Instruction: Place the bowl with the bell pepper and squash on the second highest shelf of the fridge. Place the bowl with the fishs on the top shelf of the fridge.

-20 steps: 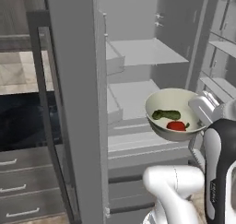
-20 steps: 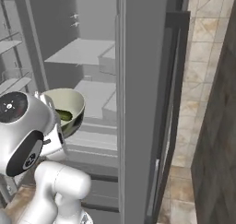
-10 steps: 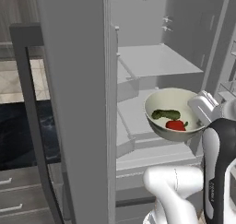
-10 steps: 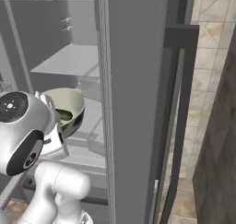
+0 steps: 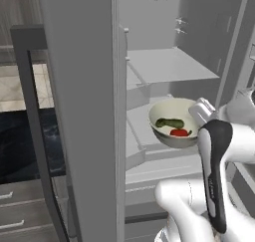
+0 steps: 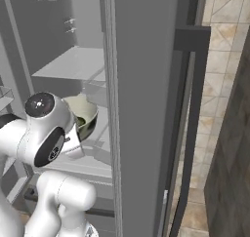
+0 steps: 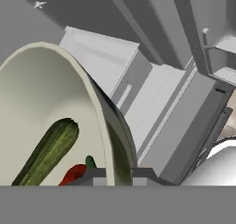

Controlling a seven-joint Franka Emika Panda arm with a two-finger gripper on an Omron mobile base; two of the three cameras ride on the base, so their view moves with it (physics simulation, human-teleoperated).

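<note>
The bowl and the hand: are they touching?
Touching. In the hand view, the hand is shut on the bowl rim, one fingertip each side.

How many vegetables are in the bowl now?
2: the squash lies toward the back of the bowl, the bell pepper in front of it. The rim might hide more.

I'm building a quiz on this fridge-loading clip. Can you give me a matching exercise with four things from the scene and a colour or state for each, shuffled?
Things:
1. squash
2. bell pepper
3. end effector
4. fridge

States:
A. clamped on the bowl's rim
B. red, low in the bowl
C. door swung open, shelves showing
D. dark green, lying in the bowl

Pairs: 1-D, 2-B, 3-A, 4-C
</note>
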